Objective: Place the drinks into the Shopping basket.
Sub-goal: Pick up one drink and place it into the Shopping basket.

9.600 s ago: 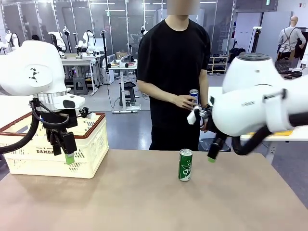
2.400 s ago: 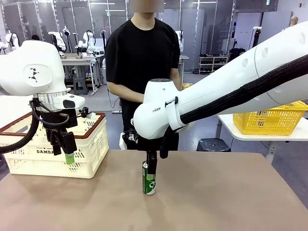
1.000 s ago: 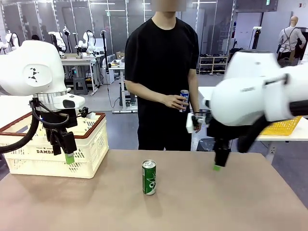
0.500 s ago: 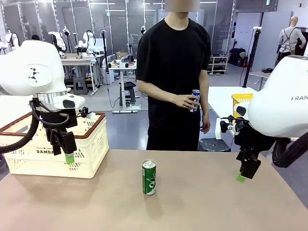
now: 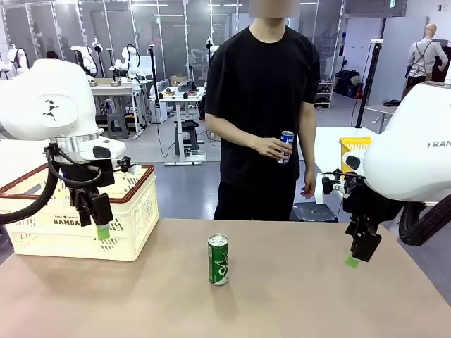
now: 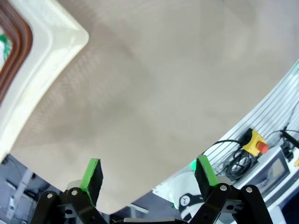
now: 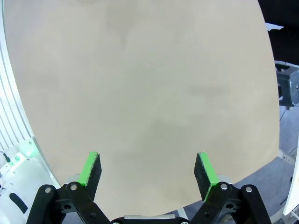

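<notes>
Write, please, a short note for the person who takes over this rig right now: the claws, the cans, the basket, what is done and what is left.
Left claw: open, empty, hanging in front of the basket at the table's left side.
Right claw: open, empty, above the table's right side.
Green can: upright mid-table, nothing touching it.
Blue can: in the person's hand, beyond the far edge.
Done: likely one can, something green and white in the basket; most of the basket's inside is hidden.
Left: green can into the basket, then the blue one.
</notes>
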`<state>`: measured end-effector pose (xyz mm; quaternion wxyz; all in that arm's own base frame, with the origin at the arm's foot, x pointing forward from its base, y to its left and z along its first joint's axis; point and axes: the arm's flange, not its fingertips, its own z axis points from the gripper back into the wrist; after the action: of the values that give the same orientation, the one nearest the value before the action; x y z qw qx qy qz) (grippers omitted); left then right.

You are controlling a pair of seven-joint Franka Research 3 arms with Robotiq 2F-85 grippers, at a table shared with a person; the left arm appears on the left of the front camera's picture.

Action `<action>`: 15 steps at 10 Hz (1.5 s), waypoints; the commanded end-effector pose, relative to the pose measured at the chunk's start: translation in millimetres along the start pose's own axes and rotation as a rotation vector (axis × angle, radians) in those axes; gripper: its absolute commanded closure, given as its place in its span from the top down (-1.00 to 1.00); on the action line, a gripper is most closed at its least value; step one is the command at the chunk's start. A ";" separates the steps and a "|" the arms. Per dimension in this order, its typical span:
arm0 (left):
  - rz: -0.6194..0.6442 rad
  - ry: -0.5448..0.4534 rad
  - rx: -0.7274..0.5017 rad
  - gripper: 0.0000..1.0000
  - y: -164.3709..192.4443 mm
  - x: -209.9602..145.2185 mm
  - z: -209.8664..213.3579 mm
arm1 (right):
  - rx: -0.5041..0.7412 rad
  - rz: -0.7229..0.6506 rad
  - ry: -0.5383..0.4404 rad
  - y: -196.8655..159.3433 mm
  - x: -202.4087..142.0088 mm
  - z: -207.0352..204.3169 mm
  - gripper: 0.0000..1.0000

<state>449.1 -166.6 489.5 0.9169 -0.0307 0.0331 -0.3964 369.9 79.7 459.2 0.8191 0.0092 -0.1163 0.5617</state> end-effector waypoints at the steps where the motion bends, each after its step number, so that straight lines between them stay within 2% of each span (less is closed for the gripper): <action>1: -0.165 -0.061 0.041 1.00 -15.8 27.4 2.0 | -0.002 0.001 0.007 0.1 1.1 1.4 1.00; 4: -0.330 -0.111 0.086 1.00 -46.8 98.5 10.7 | -0.002 0.001 0.007 0.1 1.1 1.4 1.00; 8: -0.544 -0.063 0.114 1.00 -89.2 189.3 -0.3 | -0.002 0.001 0.007 0.1 1.1 1.4 1.00; 11: -0.674 -0.052 0.089 1.00 -113.6 224.9 -13.7 | -0.002 0.001 0.007 0.1 1.1 1.4 1.00; 15: -0.711 -0.050 0.045 1.00 -133.3 238.9 -25.2 | -0.002 0.001 0.007 0.1 1.1 1.4 1.00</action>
<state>512.4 -429.5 461.7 0.7325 -0.0287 -0.0178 -0.6799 369.7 80.6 459.7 0.8184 0.0092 -0.1164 0.5627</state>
